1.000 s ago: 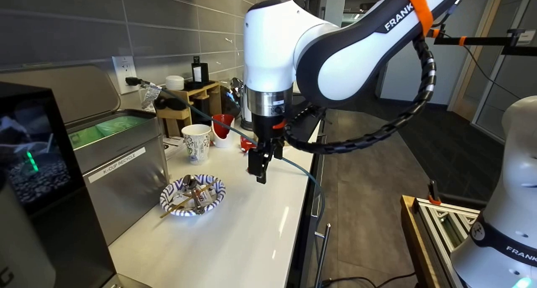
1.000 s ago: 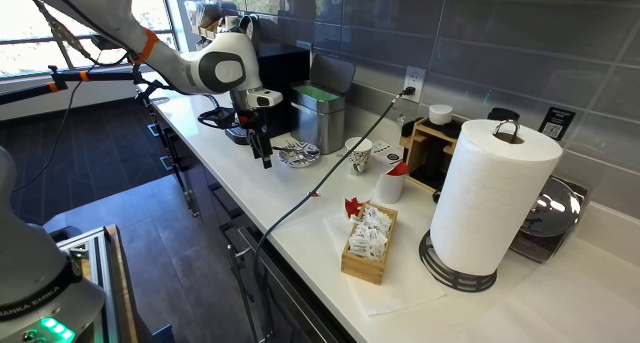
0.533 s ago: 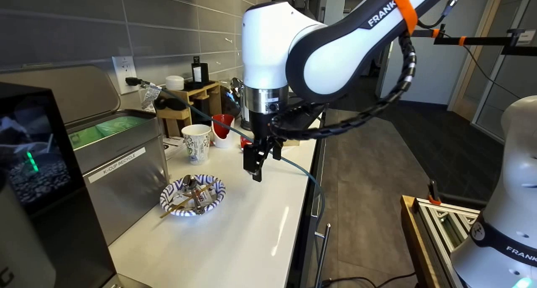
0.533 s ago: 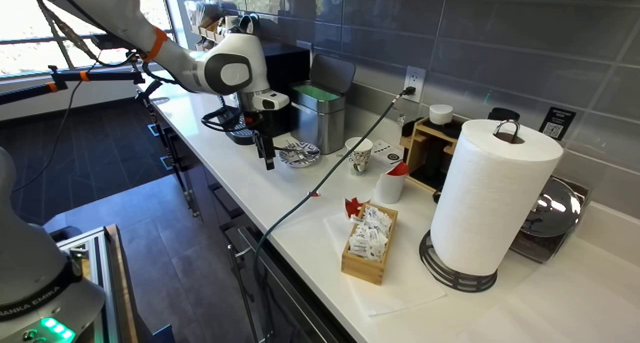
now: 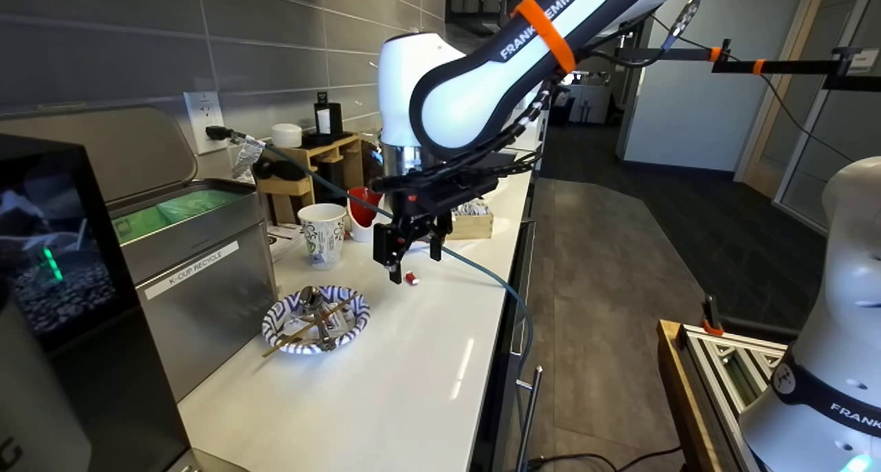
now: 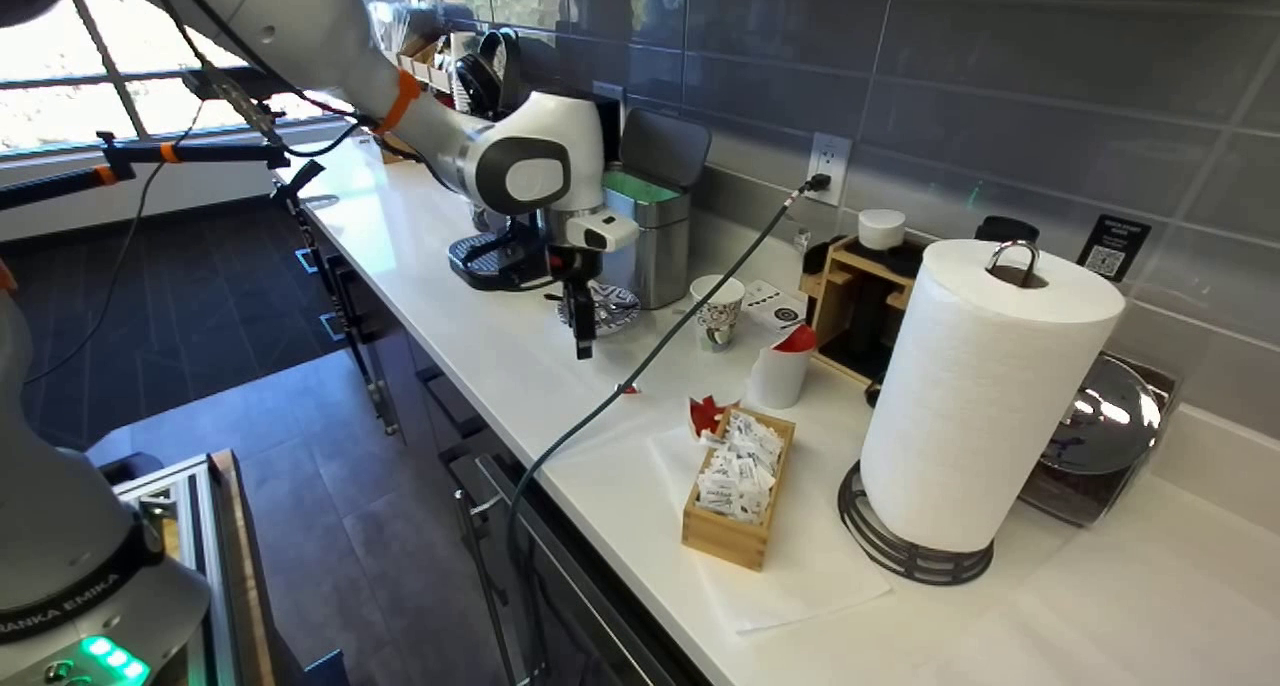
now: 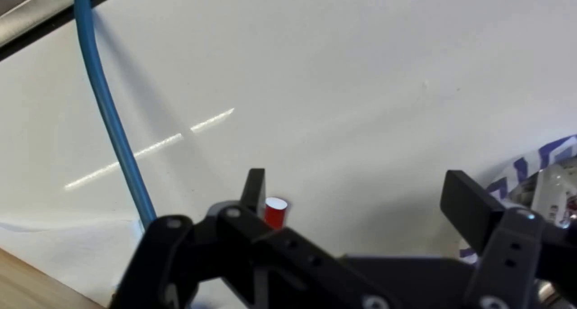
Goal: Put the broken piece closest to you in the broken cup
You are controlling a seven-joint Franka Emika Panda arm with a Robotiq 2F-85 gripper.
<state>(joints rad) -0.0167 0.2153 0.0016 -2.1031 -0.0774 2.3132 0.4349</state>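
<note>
Wrist view: your gripper (image 7: 358, 185) holds its two fingers wide apart across the lower part of the frame, while the broken piece (image 7: 275, 215), small and red with a white end, lies on the white counter (image 7: 315, 74) at lower center, partly hidden by the finger nearer the left edge. In an exterior view, the broken cup (image 6: 780, 374), white outside and red inside, stands upright right of center, near a patterned paper cup (image 6: 716, 311) and a wooden box (image 6: 725, 536) of packets (image 6: 742, 466).
</note>
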